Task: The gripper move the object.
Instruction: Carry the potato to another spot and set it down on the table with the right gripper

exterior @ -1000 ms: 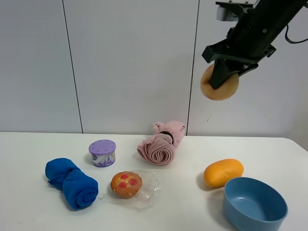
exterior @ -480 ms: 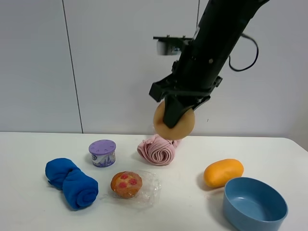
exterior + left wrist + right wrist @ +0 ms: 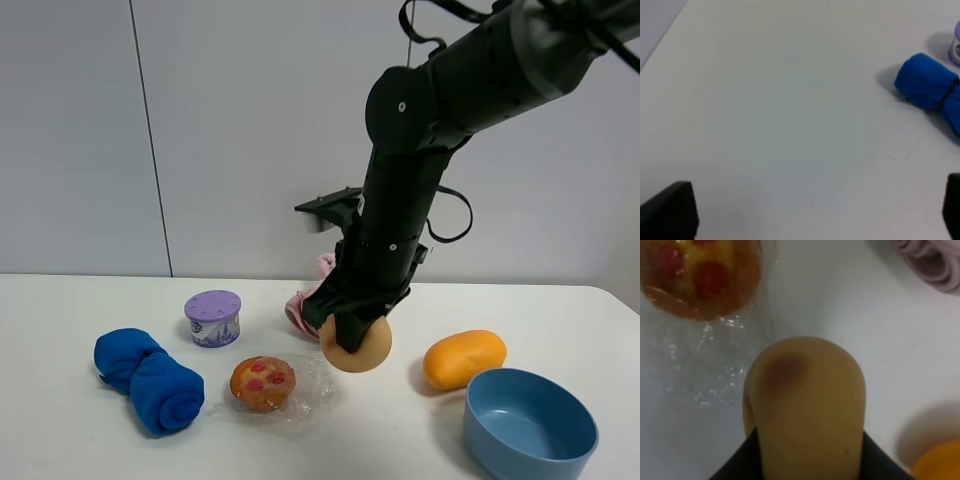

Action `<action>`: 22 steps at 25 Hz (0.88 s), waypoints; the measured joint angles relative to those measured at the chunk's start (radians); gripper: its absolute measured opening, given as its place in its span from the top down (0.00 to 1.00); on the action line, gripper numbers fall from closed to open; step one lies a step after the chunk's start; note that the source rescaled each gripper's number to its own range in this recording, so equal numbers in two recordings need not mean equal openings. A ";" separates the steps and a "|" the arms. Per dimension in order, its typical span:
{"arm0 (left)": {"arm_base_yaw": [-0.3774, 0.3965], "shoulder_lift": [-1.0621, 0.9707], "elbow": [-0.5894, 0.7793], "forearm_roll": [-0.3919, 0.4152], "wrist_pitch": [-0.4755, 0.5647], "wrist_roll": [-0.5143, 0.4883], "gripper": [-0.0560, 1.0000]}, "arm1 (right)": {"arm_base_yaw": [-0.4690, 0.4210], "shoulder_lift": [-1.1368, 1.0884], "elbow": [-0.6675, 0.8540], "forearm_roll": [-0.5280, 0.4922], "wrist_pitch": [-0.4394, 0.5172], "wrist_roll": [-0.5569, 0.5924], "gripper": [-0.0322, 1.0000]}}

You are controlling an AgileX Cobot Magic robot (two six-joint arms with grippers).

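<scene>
The tan potato-like object (image 3: 360,348) is held in my right gripper (image 3: 352,338), low over the white table between the muffin and the orange oval. I cannot tell whether it touches the table. In the right wrist view the object (image 3: 805,400) fills the middle, with a reddish-brown spot, and black fingers (image 3: 735,471) clamp it from both sides. My left gripper (image 3: 810,212) is open and empty over bare table, with only its black fingertips (image 3: 670,212) showing; it is out of the exterior high view.
An orange muffin (image 3: 263,382) in clear wrap lies left of the object. The orange oval (image 3: 464,358) and a blue bowl (image 3: 528,425) are to its right. A pink cloth roll (image 3: 318,312) lies behind it. A purple cup (image 3: 212,318) and a blue towel roll (image 3: 150,380) are further left.
My right arm has swung from high at the upper right down and to the left, carrying the object to just above the table by the muffin.
</scene>
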 joint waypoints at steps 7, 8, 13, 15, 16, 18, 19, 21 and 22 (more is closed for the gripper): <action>0.000 0.000 0.000 0.000 0.000 0.000 0.00 | 0.000 0.067 0.000 -0.024 -0.018 0.000 0.97; 0.000 0.000 0.000 0.000 0.000 0.000 0.00 | 0.000 0.071 0.000 -0.030 -0.019 0.000 0.97; 0.000 0.000 0.000 0.000 0.000 0.000 0.00 | 0.000 0.071 0.000 -0.076 -0.011 0.000 0.97; 0.000 0.000 0.000 0.000 0.000 0.000 0.00 | 0.000 0.071 0.000 -0.080 0.011 0.000 0.97; 0.000 0.000 0.000 0.000 0.000 0.000 0.00 | 0.000 0.071 0.000 -0.080 0.018 0.000 0.97; 0.000 0.000 0.000 0.000 0.000 0.000 0.00 | 0.000 0.071 0.000 -0.080 0.025 0.000 0.97; 0.000 0.000 0.000 0.000 0.000 0.000 0.00 | 0.000 0.071 0.000 -0.080 0.025 0.000 0.97; 0.000 0.000 0.000 0.000 0.000 0.000 0.00 | 0.000 0.071 0.000 -0.080 0.027 0.000 0.97; 0.000 0.000 0.000 0.000 0.000 0.000 0.00 | 0.000 0.071 0.000 -0.080 0.029 0.000 0.97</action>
